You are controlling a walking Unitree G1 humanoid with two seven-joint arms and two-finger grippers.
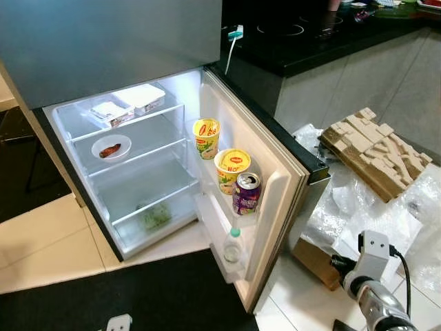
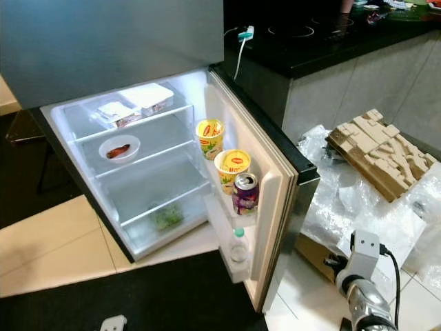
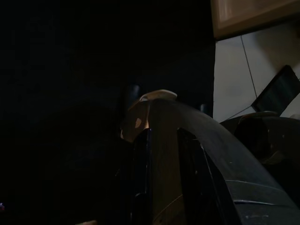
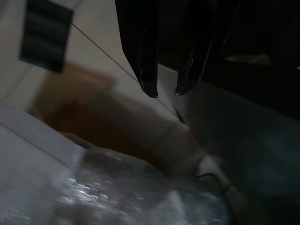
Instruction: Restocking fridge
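Two cups [image 1: 207, 137] and a can [image 1: 246, 193] crowded the fridge [image 1: 138, 207] door shelf, easily toppled by the right claw [image 4: 164, 91], held slightly apart and empty.

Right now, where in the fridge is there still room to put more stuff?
The lower shelf, between the bowl shelf above and the drawer with greens below, looks bare. Beside the bowl, toward the door, is free too. The top shelf holds two packs. The door rack is crowded: two noodle cups, a can.
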